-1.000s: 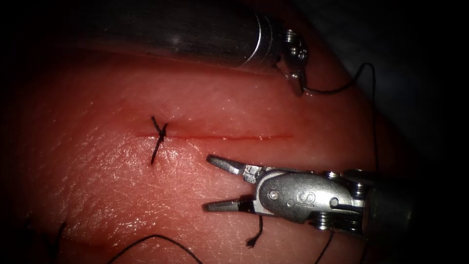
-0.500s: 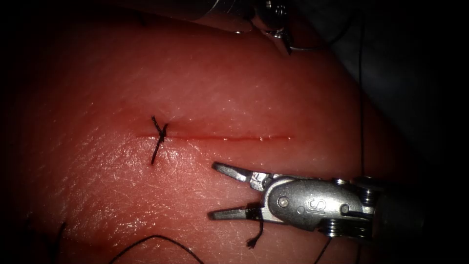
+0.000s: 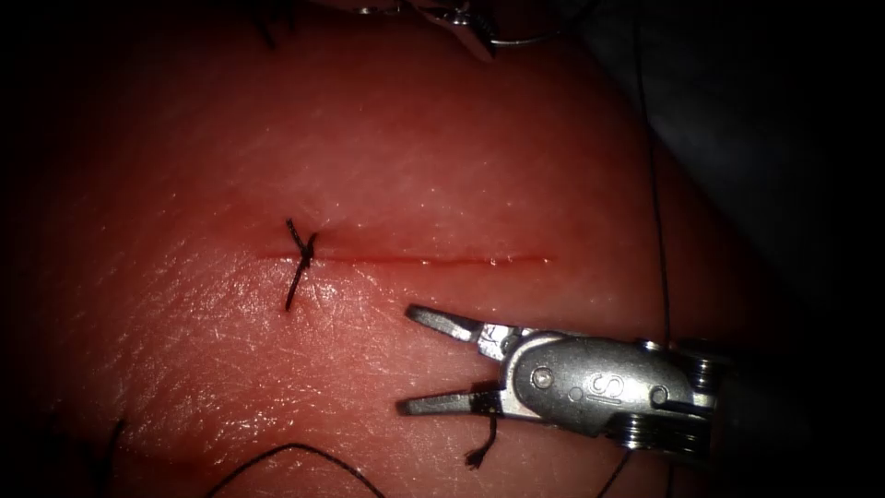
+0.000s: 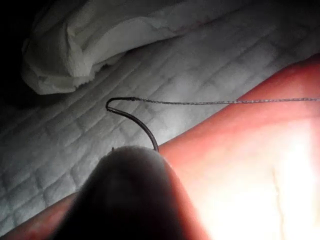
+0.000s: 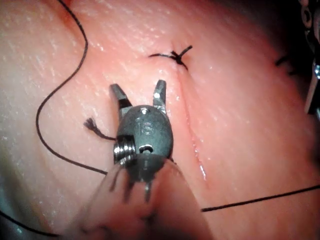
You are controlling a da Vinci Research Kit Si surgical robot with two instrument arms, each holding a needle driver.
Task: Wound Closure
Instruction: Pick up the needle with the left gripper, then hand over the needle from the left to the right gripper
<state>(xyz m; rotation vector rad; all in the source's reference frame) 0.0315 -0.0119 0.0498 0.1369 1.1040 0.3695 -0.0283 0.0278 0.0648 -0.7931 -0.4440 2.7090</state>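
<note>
Steel right pincer [image 3: 406, 360]: spread open below the cut [image 3: 433, 260], gripping nothing; cut thread end [image 3: 481, 443] hangs beside its lower jaw.
Left pincer [image 3: 475, 37]: grips the needle [image 4: 134, 119], clear of the tissue [image 3: 230, 369].
Thread [image 4: 225, 102]: trails from the needle.
Knot [image 3: 302, 247]: at the cut's left end.

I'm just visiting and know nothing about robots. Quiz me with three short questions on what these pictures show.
1. True or false: the right tool's jaws stand open.
2. What holds the needle? A. left tool B. right tool C. neither
3. Fill in: the knotted stitch sits at the ___ end of the cut.

Key
1. True; it holds nothing.
2. A; the needle is out of the tissue.
3. left
</note>
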